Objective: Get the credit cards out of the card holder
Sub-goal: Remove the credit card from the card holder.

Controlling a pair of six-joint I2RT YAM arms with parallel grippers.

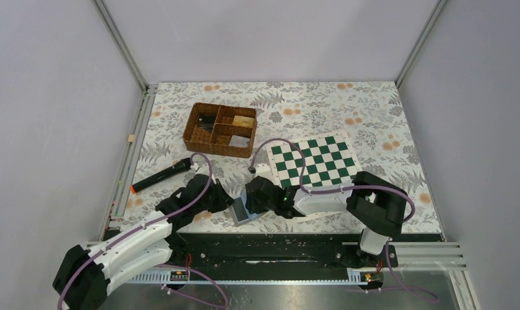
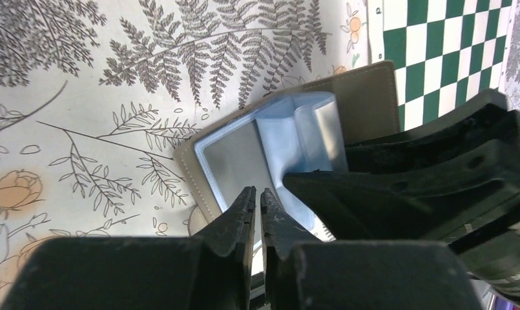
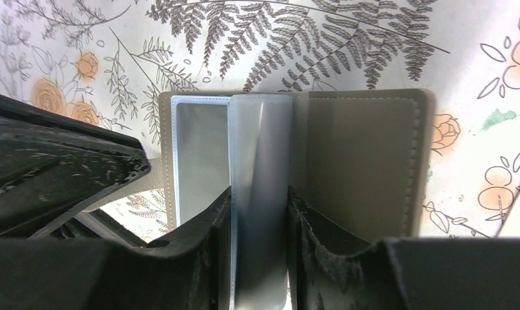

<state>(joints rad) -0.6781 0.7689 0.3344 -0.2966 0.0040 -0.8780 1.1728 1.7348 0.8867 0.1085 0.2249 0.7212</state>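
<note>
Right wrist view: right end effector (image 3: 258,194) stood half open, straddling blue inner leaf (image 3: 260,142) of card holder (image 3: 364,161); could not tell if gripped. Left end effector (image 2: 257,194) was all but closed at the holder's edge.

We list: card holder (image 2: 289,123), centre, lying open, grey outside, pale blue inside; left gripper (image 2: 257,197), 6 o'clock, jaws nearly together over its near edge; right gripper (image 2: 316,166), from 3 o'clock, at the blue inner leaf; chessboard (image 2: 444,45), 1 o'clock.
</note>
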